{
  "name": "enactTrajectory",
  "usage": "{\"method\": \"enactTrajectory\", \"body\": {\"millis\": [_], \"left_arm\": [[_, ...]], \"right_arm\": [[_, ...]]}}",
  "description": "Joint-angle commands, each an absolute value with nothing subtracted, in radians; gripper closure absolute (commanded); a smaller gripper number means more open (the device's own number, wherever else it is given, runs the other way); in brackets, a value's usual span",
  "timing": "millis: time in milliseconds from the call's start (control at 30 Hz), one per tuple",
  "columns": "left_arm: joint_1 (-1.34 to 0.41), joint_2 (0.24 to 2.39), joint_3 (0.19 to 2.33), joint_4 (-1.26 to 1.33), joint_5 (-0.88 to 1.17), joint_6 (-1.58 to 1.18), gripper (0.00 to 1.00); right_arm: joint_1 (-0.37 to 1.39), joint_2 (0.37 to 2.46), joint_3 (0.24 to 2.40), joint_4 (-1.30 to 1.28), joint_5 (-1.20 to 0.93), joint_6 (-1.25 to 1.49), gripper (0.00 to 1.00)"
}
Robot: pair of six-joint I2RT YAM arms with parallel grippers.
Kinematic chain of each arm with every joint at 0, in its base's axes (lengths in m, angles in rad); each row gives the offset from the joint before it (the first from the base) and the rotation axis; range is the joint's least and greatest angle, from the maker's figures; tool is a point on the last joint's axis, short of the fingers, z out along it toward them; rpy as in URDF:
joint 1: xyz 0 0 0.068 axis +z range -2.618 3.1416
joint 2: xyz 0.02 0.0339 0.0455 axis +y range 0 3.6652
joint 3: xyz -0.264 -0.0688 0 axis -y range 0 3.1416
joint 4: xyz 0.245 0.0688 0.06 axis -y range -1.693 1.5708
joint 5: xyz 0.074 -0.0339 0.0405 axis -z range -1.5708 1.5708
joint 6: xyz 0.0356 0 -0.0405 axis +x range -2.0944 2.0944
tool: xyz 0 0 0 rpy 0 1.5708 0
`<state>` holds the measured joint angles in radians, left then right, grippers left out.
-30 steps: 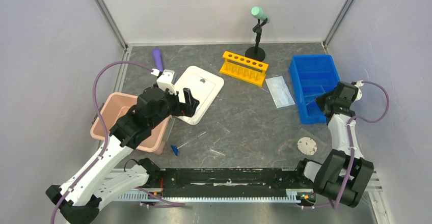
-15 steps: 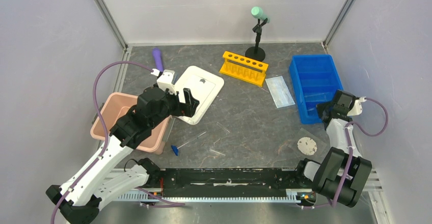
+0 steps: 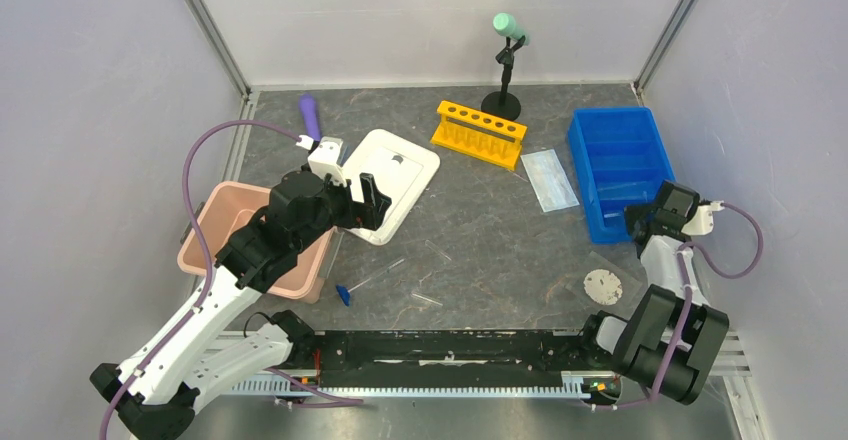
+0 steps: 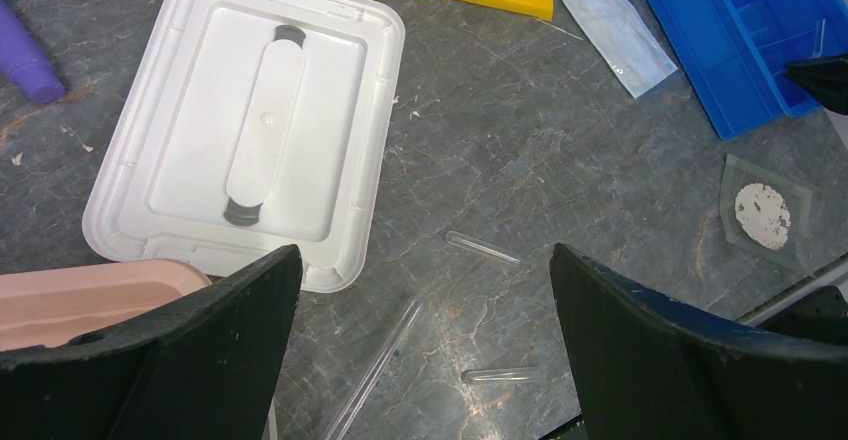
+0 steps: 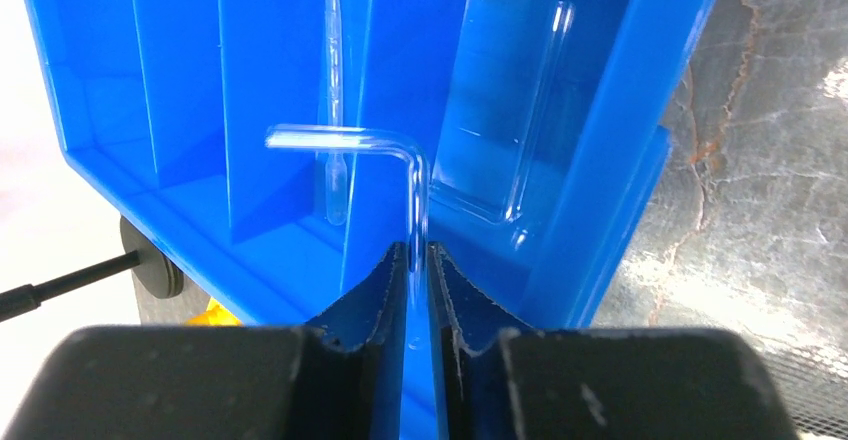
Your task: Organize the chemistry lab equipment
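Purple cylinder [image 3: 310, 114] lay at upper left, near the back wall. White moulded tray [image 3: 405, 165] sat just right of it, flat on the grey stone-patterned table [image 3: 480, 230]. Pink tub [image 3: 215, 225] stood at left edge. Yellow rack [image 3: 480, 132] was upper centre, slightly angled. Black stand [image 3: 503, 95] with mint-green top [image 3: 508, 26] stood upright behind the rack. Blue divided bin [image 3: 583, 185] was at right.
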<state>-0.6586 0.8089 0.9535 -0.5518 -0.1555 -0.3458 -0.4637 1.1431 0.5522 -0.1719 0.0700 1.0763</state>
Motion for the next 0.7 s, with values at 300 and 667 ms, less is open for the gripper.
{"method": "enactTrajectory", "body": {"millis": [300,667], "left_arm": [[-0.661,0.807,0.950,-0.531,-0.172,-0.301,0.00],[-0.661,0.814,0.953,-0.530,-0.172,-0.301,0.00]], "right_arm": [[-0.482,1.139,0.605,-0.174,0.060,1.033,0.73],[-0.481,1.102,0.760,-0.167,-0.059,0.785,0.71]]}}
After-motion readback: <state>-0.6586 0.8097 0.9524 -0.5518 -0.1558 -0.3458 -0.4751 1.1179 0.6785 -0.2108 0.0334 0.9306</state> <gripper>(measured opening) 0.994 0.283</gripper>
